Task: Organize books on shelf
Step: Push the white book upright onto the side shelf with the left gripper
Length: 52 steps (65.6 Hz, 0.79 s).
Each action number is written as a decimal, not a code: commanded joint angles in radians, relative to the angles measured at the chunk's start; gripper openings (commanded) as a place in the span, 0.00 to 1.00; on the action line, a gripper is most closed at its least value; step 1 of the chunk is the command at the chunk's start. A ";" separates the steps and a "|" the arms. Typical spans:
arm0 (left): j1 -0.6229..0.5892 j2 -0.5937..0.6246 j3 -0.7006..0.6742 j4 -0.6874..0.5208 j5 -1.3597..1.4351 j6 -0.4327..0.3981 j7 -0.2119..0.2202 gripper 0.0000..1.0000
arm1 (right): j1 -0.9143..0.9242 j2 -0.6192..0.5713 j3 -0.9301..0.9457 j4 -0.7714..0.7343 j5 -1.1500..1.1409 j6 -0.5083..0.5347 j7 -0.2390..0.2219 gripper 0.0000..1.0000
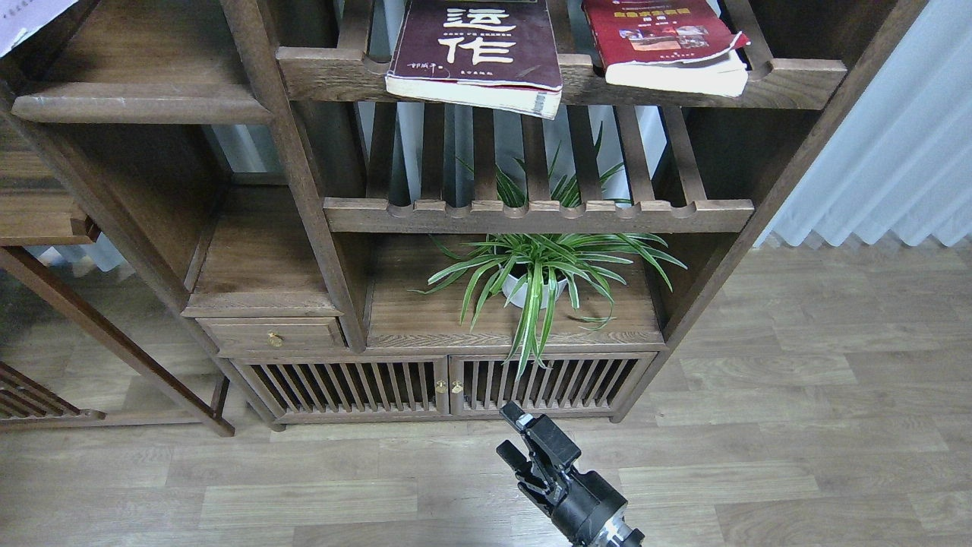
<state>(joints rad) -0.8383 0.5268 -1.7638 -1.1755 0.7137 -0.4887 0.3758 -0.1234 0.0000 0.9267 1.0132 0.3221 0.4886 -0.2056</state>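
The thick maroon book (478, 49) with large white Chinese characters lies flat on the top slatted rack, its near edge hanging over the front rail. The red book (668, 42) with cover photos lies flat to its right on the same rack. A corner of the pale lavender-white book (30, 21) shows at the top left edge. The shelf (140, 106), a solid dark-brown board with a scuffed rounded front edge, is at the upper left. My right gripper (511, 434) is open and empty, low over the floor in front of the cabinet, far below the books. My left gripper is out of view.
A spider plant in a white pot (535, 285) stands on the lower board under a second slatted rack (531, 216). A small drawer (273, 334) and slatted cabinet doors (448, 384) are at the bottom. A white curtain (896, 152) hangs at right. The floor is wood (797, 425).
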 commanded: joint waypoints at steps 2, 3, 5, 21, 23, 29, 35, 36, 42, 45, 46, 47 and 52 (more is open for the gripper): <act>-0.107 0.005 0.092 0.074 0.013 0.000 -0.001 0.06 | -0.001 0.000 0.001 0.001 0.000 0.000 0.000 1.00; -0.122 0.009 0.105 0.089 0.013 0.000 -0.001 0.06 | -0.001 0.000 0.001 0.001 -0.001 0.000 -0.001 1.00; -0.140 0.009 0.121 0.108 0.013 0.000 -0.001 0.06 | -0.001 0.000 0.001 0.001 0.000 0.000 0.000 1.00; -0.309 -0.004 0.242 0.295 0.013 0.000 -0.001 0.06 | 0.001 0.000 -0.005 0.004 -0.001 0.000 -0.002 1.00; -0.332 -0.004 0.257 0.320 0.013 0.000 -0.003 0.06 | 0.001 0.000 -0.005 0.004 -0.001 0.000 -0.002 1.00; -0.424 -0.005 0.302 0.442 0.013 0.000 -0.005 0.06 | 0.001 0.000 -0.005 0.004 -0.001 0.000 -0.002 1.00; -0.496 -0.007 0.356 0.533 0.012 0.000 -0.003 0.06 | 0.001 0.000 -0.006 0.007 -0.001 0.000 -0.002 1.00; -0.513 -0.007 0.369 0.553 0.012 0.000 -0.003 0.06 | 0.001 0.000 -0.006 0.007 -0.001 0.000 -0.002 1.00; -0.578 -0.011 0.428 0.632 -0.002 0.000 -0.003 0.07 | 0.001 0.000 -0.006 0.008 -0.001 0.000 -0.002 1.00; -0.599 -0.022 0.446 0.663 -0.005 0.000 -0.003 0.07 | 0.001 0.000 -0.006 0.010 -0.001 0.000 -0.002 1.00; -0.604 -0.025 0.449 0.671 -0.007 0.000 -0.003 0.07 | 0.001 0.000 -0.006 0.010 -0.001 0.000 -0.002 1.00; -0.613 -0.033 0.458 0.683 -0.010 0.000 -0.003 0.07 | 0.001 0.000 -0.006 0.010 -0.001 0.000 -0.002 1.00; -0.648 -0.054 0.486 0.732 -0.019 0.000 -0.003 0.07 | 0.001 0.000 -0.006 0.010 -0.001 0.000 -0.002 1.00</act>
<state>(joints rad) -1.4365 0.4999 -1.3187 -0.5118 0.7074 -0.4887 0.3723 -0.1226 0.0000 0.9204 1.0227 0.3206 0.4886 -0.2074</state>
